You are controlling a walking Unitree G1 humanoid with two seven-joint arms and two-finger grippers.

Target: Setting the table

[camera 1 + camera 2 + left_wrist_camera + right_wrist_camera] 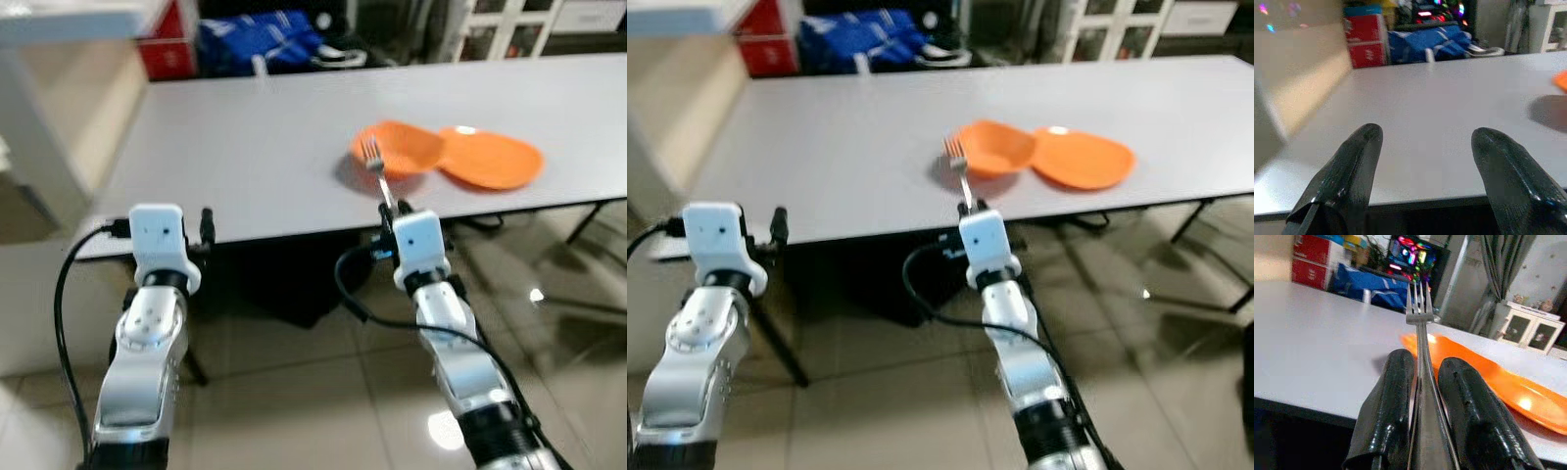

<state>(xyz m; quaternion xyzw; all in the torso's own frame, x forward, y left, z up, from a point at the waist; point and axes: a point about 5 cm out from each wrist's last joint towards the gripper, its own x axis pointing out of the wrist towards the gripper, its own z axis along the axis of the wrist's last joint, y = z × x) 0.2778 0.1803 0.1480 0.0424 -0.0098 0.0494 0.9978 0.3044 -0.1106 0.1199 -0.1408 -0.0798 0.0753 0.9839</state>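
Observation:
My right gripper (1422, 377) is shut on the handle of a silver fork (374, 162), tines pointing up and forward, just at the near edge of the grey table (245, 147). Right beyond the fork sits an orange bowl (400, 147), and an orange plate (495, 157) lies touching it on the right. My left gripper (1422, 161) is open with nothing between its fingers, held at the table's near edge toward the left end.
Behind the table are a blue bag (257, 41), red boxes (167, 44) and a white cabinet (509, 24). Black table legs (588, 220) stand on the shiny tiled floor. A pale wall or counter (39, 117) is at the left.

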